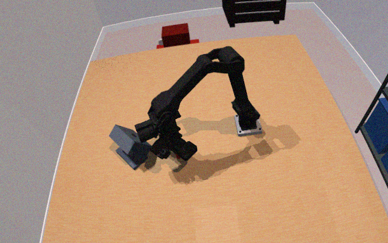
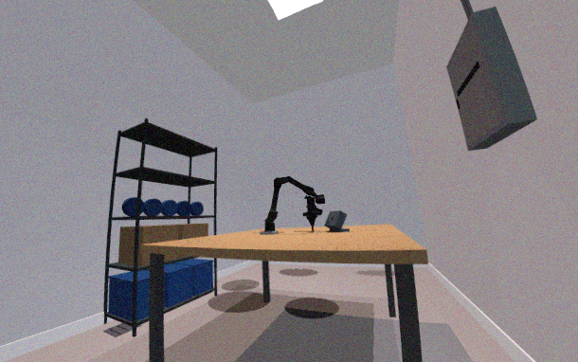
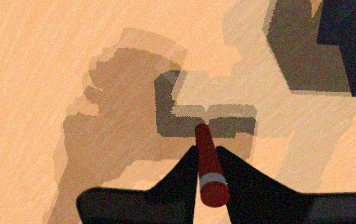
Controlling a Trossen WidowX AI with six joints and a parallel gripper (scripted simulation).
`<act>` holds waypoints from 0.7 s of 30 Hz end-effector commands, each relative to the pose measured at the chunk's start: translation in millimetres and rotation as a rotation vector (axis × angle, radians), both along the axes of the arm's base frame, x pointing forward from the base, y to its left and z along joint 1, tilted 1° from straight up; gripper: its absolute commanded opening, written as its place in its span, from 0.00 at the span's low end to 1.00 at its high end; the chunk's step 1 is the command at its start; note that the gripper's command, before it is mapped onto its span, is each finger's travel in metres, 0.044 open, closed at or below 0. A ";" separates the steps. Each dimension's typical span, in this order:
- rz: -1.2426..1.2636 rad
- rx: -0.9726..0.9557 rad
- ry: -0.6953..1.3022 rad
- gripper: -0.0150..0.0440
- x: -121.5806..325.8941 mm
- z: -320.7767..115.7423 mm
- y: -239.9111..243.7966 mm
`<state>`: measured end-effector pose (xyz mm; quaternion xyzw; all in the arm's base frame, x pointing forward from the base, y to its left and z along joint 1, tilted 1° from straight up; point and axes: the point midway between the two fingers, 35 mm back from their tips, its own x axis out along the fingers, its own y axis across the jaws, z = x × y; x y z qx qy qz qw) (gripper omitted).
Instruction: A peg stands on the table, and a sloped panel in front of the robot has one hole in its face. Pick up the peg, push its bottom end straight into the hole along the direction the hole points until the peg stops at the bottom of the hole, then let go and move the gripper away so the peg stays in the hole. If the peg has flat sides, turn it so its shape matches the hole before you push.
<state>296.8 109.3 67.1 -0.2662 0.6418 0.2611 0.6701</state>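
Observation:
The round dark red peg (image 3: 206,150) (image 1: 178,156) (image 2: 313,229) has a grey band near its top. It stands about upright with its lower end at or very near the table. My gripper (image 3: 206,151) (image 2: 312,226) points down and is shut on the peg, one black finger on each side just below the band. In the top view the arm hides most of the peg. The blue-grey sloped panel (image 1: 123,138) (image 2: 334,221) stands close beside the gripper. Its dark edge (image 3: 341,22) shows at the upper right of the wrist view. The hole is too small to make out clearly.
The wooden table (image 1: 254,191) (image 2: 227,245) carries the arm's base (image 1: 249,131) and the panel's foot (image 1: 126,159). A shelf rack (image 2: 163,177), a red box (image 1: 175,34) and a black cabinet (image 1: 256,11) stand off the table.

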 end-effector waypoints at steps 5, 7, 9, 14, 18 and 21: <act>0.002 0.002 -0.001 0.25 1.9 22.6 0.7; 0.002 0.002 -0.001 0.25 2.0 30.0 0.7; 0.003 0.002 0.000 0.25 2.1 37.1 0.7; 0.004 0.002 0.002 0.25 2.1 54.3 0.6; 0.005 0.003 0.003 0.25 1.8 67.2 0.2; 0.006 0.003 0.004 0.25 1.4 76.3 -0.4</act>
